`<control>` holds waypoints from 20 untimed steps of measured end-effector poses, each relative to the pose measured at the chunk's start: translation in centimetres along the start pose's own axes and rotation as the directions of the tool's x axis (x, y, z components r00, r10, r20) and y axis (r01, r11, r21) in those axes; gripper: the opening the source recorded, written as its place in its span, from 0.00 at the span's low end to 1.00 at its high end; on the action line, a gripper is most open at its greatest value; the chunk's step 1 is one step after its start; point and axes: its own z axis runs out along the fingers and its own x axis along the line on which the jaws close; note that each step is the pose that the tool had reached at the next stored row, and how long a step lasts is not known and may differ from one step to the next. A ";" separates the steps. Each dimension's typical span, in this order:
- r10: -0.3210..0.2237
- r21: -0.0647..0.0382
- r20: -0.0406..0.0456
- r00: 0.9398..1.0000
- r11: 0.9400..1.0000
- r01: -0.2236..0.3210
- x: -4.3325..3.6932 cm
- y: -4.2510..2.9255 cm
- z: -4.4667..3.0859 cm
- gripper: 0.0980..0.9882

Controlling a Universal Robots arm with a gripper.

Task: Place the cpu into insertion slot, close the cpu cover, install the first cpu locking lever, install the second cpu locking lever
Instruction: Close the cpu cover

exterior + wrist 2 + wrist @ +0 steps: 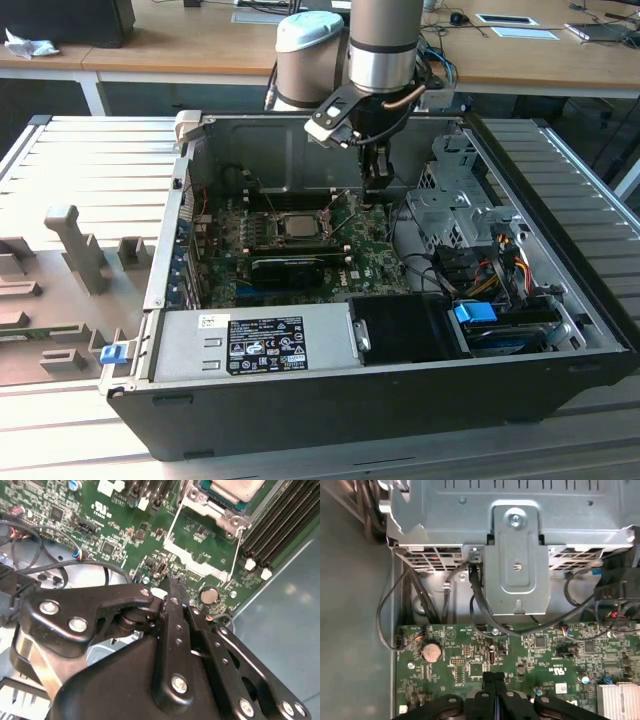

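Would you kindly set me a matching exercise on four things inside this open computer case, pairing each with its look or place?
Things:
1. cpu
2. coin cell battery
3. power supply
4. gripper

Descriptions:
A. round and silver, near the motherboard's edge
B. grey box with a label, along the case's near wall in the exterior view
C. black, shut, poised over the motherboard
D. square with a silver-grey top, mid-board

Pairs: 1-D; 2-A; 3-B; 4-C.

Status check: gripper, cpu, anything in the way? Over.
Gripper shut, nothing held, low over the motherboard beside the insertion slot. Cpu seated in it. Black cables nearby, clear of the gripper.
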 end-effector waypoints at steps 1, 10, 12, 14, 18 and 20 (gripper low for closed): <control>0.000 0.000 -0.001 1.000 1.000 0.000 0.05 -0.01 0.14 0.01; 0.001 0.001 -0.016 1.000 1.000 -0.001 0.23 -1.54 0.32 0.01; 0.001 0.000 -0.016 1.000 1.000 -0.001 0.22 -1.82 0.31 0.01; 0.001 0.000 -0.016 1.000 1.000 -0.001 0.22 -1.96 0.29 0.01; 0.001 0.000 -0.016 1.000 1.000 -0.001 0.21 -2.38 0.26 0.01; 0.001 0.001 -0.016 1.000 1.000 -0.001 0.21 -2.52 0.25 0.01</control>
